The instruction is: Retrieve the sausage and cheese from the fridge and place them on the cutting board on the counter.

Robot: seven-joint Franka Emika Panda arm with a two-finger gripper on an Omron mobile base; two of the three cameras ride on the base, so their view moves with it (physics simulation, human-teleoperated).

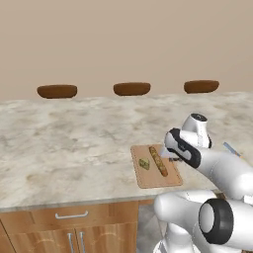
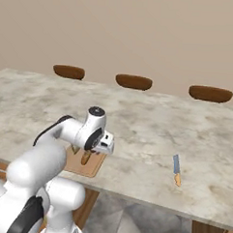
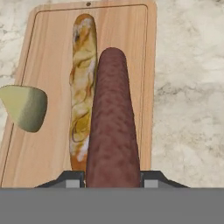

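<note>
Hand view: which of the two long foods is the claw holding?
The dark reddish-brown sausage, clamped between the claw's fingers. The pale orange-tan marbled rod lies free on the light wooden cutting board.

no readable text, labels or numbers anywhere

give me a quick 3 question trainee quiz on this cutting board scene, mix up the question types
1. True or false: the cheese already lies on the cutting board.
2. What does the gripper hold? A) the knife B) the dark red-brown sausage C) nothing
3. Fill in: on the counter, well away from the board toward the robot's right, lies a ____.

Key
1. True. The cheese sits at the board's edge, beside the long orange-tan rod.
2. B. The sausage runs out from between the fingertips, over the board.
3. Knife, blue and tan.
</note>
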